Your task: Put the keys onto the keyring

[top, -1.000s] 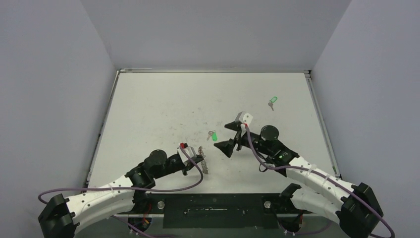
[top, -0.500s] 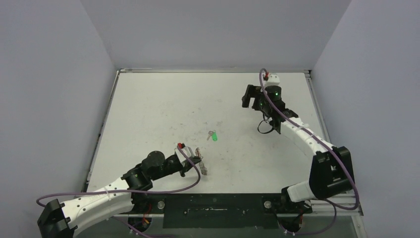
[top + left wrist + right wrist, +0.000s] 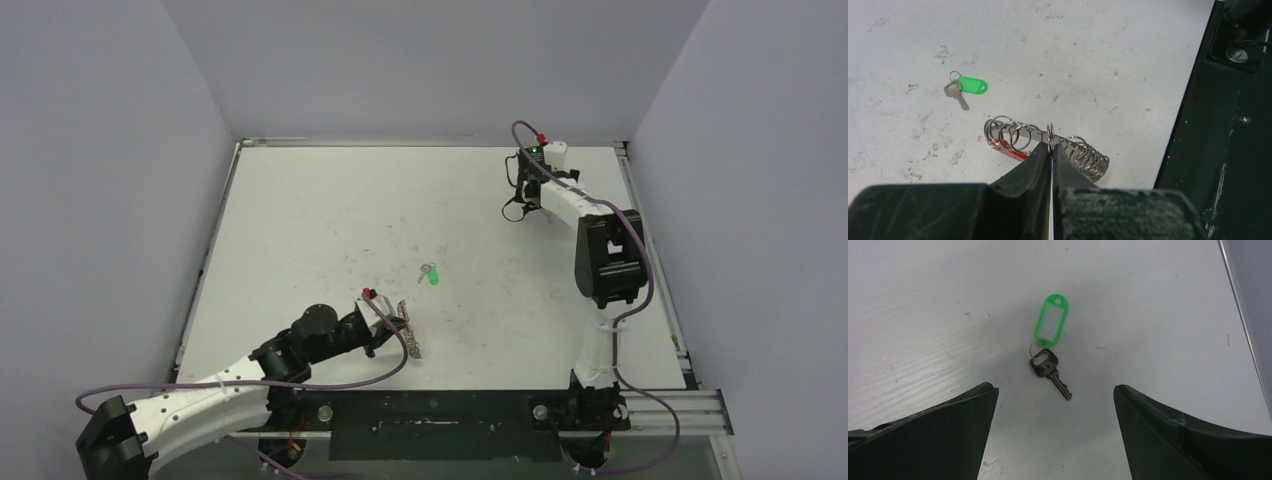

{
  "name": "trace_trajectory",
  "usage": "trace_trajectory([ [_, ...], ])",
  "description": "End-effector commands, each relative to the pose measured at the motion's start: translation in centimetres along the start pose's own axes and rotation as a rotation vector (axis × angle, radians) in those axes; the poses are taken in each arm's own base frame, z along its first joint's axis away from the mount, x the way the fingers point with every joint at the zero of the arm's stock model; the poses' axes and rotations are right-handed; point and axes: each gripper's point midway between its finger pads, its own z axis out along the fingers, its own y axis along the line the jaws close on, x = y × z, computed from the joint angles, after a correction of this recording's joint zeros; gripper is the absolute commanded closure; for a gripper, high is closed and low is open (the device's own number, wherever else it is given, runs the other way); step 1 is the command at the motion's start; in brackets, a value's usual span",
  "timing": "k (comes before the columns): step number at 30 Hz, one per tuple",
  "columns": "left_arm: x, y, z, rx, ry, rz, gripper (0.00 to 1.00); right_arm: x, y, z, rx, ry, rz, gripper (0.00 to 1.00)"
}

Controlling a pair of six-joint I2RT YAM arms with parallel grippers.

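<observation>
Table [image 3: 300, 220]: white, scuffed, walled on three sides.

Right arm [image 3: 605, 250]: stretched to the far right part of the table, wrist pointing down.

Left arm [image 3: 230, 375]: low along the near edge, reaching toward the middle.

Right gripper [image 3: 1054, 387]: released, jaws spread wide, holding nothing. It hangs over key set B, which lies between the two fingers and well apart from both.

Left gripper [image 3: 1051, 150]: clenched, fingertips pinching one silver loop of the keyring.

Keyring [image 3: 1013, 135]: a row of silvery loops with a red segment at one end, near the table's near edge, held at its middle by the left gripper.

Key set A [image 3: 964, 89]: one silver key on a green tag, flat at mid-table, near the keyring but not touching it.

Key set B [image 3: 1050, 347]: one silver key on a green tag with a white window, flat on the table, untouched.
</observation>
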Motion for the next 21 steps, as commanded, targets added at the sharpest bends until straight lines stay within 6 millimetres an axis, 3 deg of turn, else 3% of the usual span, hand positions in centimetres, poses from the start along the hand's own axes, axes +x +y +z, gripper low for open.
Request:
trace_trajectory([
  [1, -1.7, -0.1, 0.3, 0.007, -0.056, 0.010, 1.00, 0.4, -0.8, 1.3, 0.100, 0.041, -0.072, 0.13],
  [7, -1.8, -0.2, 0.2, 0.010, -0.060, 0.014, 1.00, 1.5, -0.8, 3.0, 0.084, 0.075, -0.043, 0.27],
  [12, -2.0, -0.3, 0.0, 0.013, -0.074, 0.011, 1.00, 2.3, -1.5, 5.0, 0.032, 0.116, 0.039, 0.33],
  [21, -2.1, -0.2, 0.1, 0.010, -0.087, 0.014, 1.00, 2.8, -0.2, 6.9, -0.041, 0.179, 0.038, 0.36],
])
